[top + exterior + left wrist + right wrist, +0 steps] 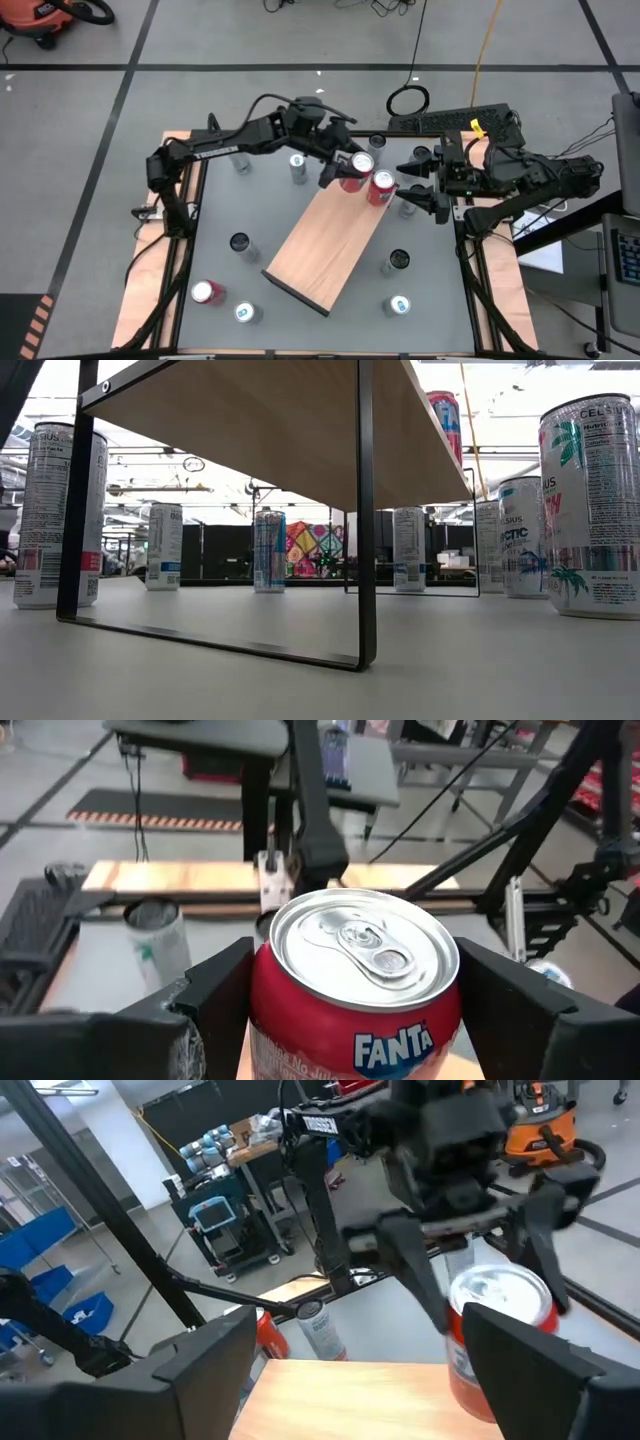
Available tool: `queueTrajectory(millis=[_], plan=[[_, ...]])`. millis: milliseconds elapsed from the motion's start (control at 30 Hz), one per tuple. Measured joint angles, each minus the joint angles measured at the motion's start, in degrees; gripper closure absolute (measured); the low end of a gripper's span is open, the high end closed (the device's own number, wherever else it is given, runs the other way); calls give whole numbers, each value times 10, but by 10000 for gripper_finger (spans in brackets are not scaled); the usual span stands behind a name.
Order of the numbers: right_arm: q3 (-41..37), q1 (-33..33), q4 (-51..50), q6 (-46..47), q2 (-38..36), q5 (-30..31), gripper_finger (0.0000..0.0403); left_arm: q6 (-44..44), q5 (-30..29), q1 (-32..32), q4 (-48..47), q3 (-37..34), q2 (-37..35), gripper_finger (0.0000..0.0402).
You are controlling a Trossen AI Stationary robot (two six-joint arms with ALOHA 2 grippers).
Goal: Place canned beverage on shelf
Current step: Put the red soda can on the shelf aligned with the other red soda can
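- We are holding the red Fanta can in the left pincer, clamped on its sides, over the shelf's far end.
- We are aiming to lower it straight, clear of the neighbouring red can.
- We are keeping the right pincer spread apart, empty, just beside.

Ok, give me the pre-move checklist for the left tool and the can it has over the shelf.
1. Left tool astride the red Fanta can, a finger on either side: ok.
2. Fingers actually gripping the can: ok.
3. Can upright, lid up: ok.
4. Can over the shelf, at its far end: ok.
5. Second red can close beside it on the shelf: not ok, tight clearance.
6. Right tool open and holding nothing, close by that end: ok.
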Motion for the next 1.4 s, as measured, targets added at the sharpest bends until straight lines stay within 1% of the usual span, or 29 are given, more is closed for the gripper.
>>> queueTrajectory(millis=[133,367,433,500,567,667,933,1100,1233,1400], plan=[[0,0,-6,-4,0,24,78,23,11,25,-43,0,5,121],[0,0,-1,-3,-2,25,78,24,118,91,-48,0,2,121],[0,0,-1,1,-1,25,78,9,139,101,-24,-9,2,121],[0,0,-1,2,-2,26,78,-26,150,104,42,-32,2,121],[0,0,-1,3,-1,36,78,-59,151,103,110,-55,2,121],[0,0,-1,9,-1,39,78,-79,148,99,149,-71,2,121],[0,0,3,4,-1,39,78,-62,125,77,143,-82,2,121],[0,0,4,1,-1,39,78,-67,116,69,139,-82,2,120],[0,0,4,1,-1,39,78,-79,89,61,139,-82,2,116],[0,0,4,0,-1,39,78,-58,97,47,143,-89,1,114]])
